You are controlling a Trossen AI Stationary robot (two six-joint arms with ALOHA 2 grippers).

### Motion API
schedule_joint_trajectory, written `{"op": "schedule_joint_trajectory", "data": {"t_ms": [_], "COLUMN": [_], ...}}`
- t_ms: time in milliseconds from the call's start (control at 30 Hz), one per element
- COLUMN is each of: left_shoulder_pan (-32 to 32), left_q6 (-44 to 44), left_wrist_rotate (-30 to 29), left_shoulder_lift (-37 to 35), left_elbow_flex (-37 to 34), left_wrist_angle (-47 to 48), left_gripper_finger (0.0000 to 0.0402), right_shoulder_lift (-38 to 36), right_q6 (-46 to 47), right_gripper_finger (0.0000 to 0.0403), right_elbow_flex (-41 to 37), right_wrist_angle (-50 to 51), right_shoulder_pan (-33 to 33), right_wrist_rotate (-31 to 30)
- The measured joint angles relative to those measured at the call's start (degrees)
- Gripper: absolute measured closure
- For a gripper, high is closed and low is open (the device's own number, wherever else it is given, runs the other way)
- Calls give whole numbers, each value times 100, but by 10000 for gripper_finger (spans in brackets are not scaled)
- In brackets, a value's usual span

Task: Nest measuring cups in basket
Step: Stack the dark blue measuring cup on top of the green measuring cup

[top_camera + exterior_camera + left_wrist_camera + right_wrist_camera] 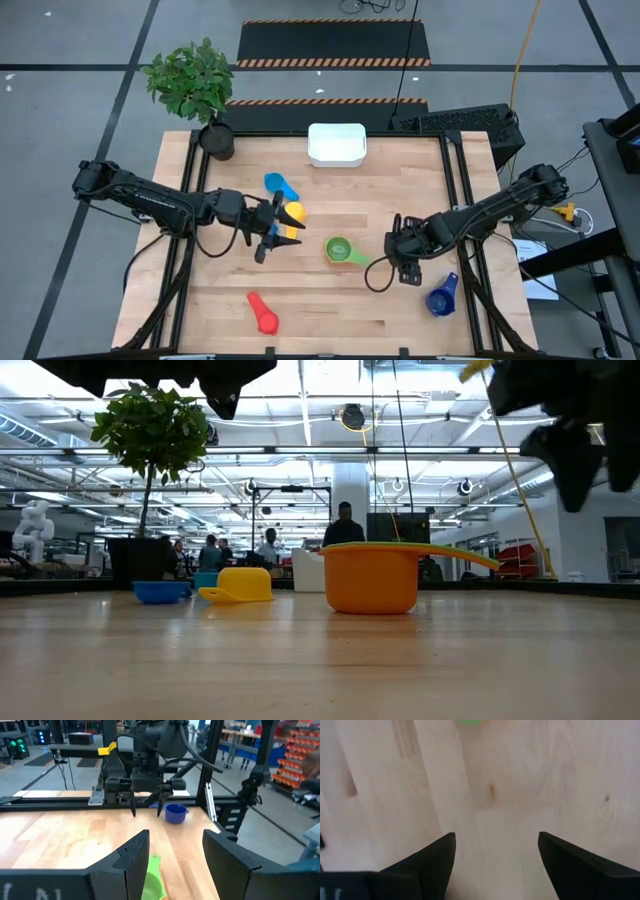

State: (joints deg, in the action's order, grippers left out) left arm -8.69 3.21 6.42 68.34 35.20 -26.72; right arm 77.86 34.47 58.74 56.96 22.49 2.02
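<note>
The white basket (pixel 337 145) stands at the table's far edge. A light blue cup (pixel 280 186) and a yellow cup (pixel 293 212) rest on the table left of centre. Green and orange cups (pixel 339 249) sit nested at the centre, the green handle (pixel 455 555) sticking out toward the right. A red cup (pixel 262 312) lies near the front, and a dark blue cup (pixel 442 296) at the front right. My left gripper (pixel 290 228) hovers level and open beside the yellow cup. My right gripper (pixel 398 250) points down, open, over bare wood right of the green cup.
A potted plant (pixel 195 85) stands at the far left corner. Black frame rails (pixel 465 200) run along the table's left and right sides. Bare wood lies between the nested cups and the basket. In the low view, people stand in the room beyond the table.
</note>
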Motion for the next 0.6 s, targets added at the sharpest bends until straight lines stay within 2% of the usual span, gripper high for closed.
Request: {"op": "schedule_joint_trajectory", "data": {"t_ms": [200, 300, 500, 600], "left_shoulder_pan": [0, 0, 0, 0], "left_q6": [-121, -155, -296, -322], "left_wrist_rotate": [0, 0, 0, -2], "left_shoulder_lift": [0, 0, 0, 0], "left_elbow_flex": [0, 0, 0, 0], "left_wrist_angle": [126, 94, 9, -83], "left_gripper_finger": [215, 215, 215, 215], "right_shoulder_lift": [-339, -464, -476, -465], "right_q6": [-76, -324, -661, -646], "right_gripper_finger": [126, 126, 126, 133], "right_elbow_flex": [-454, -681, -1107, -1374], "right_wrist_angle": [-53, -138, -280, -405], "right_shoulder_pan": [0, -4, -265, -380], "right_wrist_rotate": [696, 806, 1571, 2227]}}
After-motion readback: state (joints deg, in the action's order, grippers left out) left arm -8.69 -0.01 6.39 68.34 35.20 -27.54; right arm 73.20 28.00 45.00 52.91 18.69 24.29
